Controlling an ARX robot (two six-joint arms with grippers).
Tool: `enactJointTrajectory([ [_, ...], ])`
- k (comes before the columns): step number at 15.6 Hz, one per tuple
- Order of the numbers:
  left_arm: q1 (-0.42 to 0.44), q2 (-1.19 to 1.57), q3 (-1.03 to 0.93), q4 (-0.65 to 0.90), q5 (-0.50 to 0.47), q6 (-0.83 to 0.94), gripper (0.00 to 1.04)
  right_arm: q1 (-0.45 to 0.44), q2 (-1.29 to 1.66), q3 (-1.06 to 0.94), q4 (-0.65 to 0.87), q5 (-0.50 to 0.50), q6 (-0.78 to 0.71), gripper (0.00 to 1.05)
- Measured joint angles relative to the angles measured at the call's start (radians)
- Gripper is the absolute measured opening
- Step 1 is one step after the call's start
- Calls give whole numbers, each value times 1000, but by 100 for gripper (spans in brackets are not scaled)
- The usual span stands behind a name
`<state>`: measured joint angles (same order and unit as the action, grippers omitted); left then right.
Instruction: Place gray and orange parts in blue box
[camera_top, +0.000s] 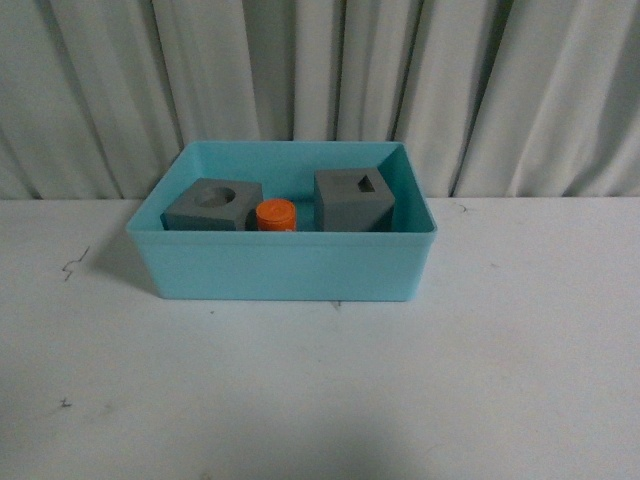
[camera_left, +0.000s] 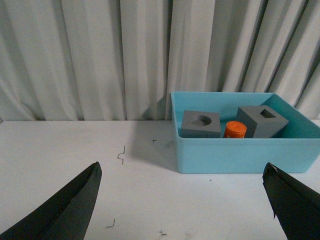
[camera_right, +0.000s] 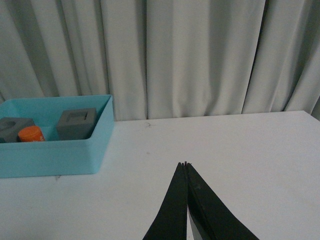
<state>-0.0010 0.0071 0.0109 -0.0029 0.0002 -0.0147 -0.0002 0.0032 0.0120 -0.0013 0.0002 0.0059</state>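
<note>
The white table (camera_top: 320, 390) is in front. The blue box (camera_top: 285, 268) holds two gray cubes (camera_top: 212, 206) and maybe a numbered orange cylinder (camera_top: 275, 215) between them. The left gripper (camera_left: 182, 200) gapes wide, holding nothing. The right gripper (camera_right: 186, 165) is pinched closed, holding nothing.

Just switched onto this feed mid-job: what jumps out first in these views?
The blue box sits mid-table before the curtain, holding all three parts: a gray cube with a round recess on the left, the orange cylinder in the middle, and a gray cube with a rectangular recess on the right. Both arms are clear of it: the left claw is open, the right claw shut and empty.
</note>
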Motion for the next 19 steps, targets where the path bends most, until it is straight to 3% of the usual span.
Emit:
enactJointTrajectory([
  [3,0,0,0,0,0,0,98,0,0,0,-2,0,0,2],
  [4,0,0,0,0,0,0,98,0,0,0,-2,0,-1,6],
  [8,0,0,0,0,0,0,98,0,0,0,-2,0,-1,57],
  [12,0,0,0,0,0,0,98,0,0,0,-2,0,-1,99],
  [19,0,0,0,0,0,0,98,0,0,0,-2,0,-1,98],
])
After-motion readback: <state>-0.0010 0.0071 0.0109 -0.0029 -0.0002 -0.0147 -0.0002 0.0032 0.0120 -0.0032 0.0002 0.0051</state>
